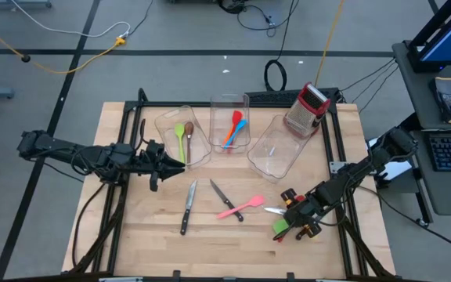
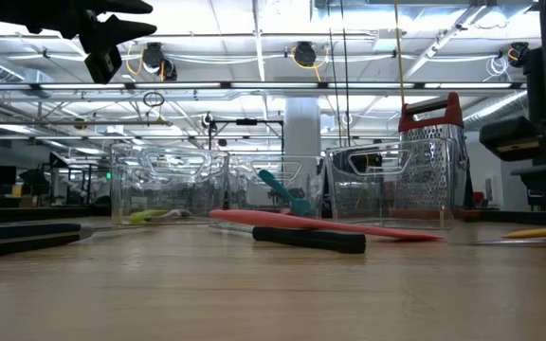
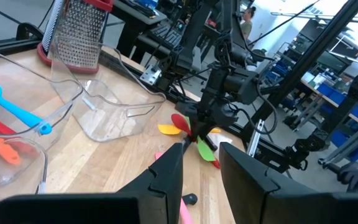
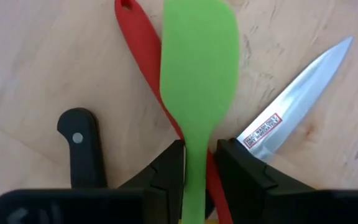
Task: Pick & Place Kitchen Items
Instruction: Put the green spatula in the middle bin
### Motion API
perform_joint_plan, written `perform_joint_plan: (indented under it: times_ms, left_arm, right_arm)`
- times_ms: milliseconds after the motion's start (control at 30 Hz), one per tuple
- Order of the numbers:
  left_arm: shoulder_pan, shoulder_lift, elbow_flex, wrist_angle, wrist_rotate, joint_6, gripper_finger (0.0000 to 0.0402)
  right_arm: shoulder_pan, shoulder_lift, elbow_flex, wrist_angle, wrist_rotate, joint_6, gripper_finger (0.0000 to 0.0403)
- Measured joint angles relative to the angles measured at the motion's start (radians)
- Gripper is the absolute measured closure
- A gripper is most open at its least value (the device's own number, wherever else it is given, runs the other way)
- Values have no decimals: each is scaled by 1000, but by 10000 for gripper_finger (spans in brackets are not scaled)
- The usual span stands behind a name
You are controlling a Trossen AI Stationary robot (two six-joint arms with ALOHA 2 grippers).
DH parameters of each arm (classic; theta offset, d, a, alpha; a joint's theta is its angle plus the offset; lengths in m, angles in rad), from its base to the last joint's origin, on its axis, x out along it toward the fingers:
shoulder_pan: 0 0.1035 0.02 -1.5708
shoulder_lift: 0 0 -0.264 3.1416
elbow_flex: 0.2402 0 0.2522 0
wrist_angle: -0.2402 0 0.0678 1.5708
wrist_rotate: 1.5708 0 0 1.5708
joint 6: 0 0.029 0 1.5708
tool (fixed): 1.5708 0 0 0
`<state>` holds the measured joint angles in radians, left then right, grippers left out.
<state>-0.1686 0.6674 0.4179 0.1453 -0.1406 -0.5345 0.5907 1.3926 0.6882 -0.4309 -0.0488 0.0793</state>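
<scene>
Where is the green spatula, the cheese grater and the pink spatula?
green spatula (image 4: 199,68): right wrist view, on its flat blade, held in the right hand.
grater (image 1: 307,110): high view, on its metal side.
pink spatula (image 1: 241,207): high view, mid-handle, on the table.

knife blade (image 4: 297,93), red-bordered sticker (print unreadable)

Near the tabletop's middle lie a black-handled knife (image 1: 188,207), a smaller knife (image 1: 225,199) and a pink spatula (image 1: 239,207) crossing it. Toward the right edge sits a cluster: a green spatula (image 4: 199,68) lying over a red utensil (image 4: 143,43), a steel blade (image 4: 297,99) and a black handle (image 4: 79,146) beside them. In bins near the back edge lie a green spoon (image 1: 179,137) beside a brown spoon (image 1: 189,135), and a blue utensil (image 1: 236,128) beside an orange one (image 1: 232,129).
</scene>
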Motion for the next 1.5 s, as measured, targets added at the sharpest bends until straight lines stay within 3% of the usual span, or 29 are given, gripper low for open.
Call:
perform_joint_plan:
  times_ms: [1500]
  left_arm:
    - [0, 0, 0, 0, -18, -21, 295]
  right_arm:
    - [0, 2, -7, 127, -5, 41, 314]
